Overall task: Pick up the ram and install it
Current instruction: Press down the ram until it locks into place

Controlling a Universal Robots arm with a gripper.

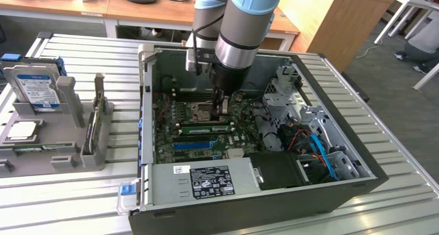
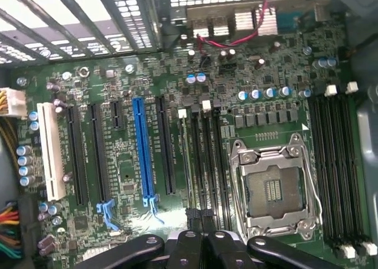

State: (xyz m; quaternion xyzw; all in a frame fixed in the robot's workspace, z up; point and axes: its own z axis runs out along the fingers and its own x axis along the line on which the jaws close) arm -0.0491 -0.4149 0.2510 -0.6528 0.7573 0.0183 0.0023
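Inside the case point(image 1: 357, 181), the gripper point(image 1: 221, 107) hangs low over the board point(image 2: 130, 174), fingers pressed together on nothing visible. A ram point(image 1: 205, 127) sits seated beside the socket point(image 2: 273, 189) (apparently installed), so little seems left.

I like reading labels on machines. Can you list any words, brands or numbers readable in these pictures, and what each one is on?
No text can be read with confidence.
Power supply label: black, with white print and symbols, too small to read.
Small white sticker beside it: unreadable.
Hard drive label: blue and white, print too blurred.
Motherboard: tiny white markings by the slots, too small to read.
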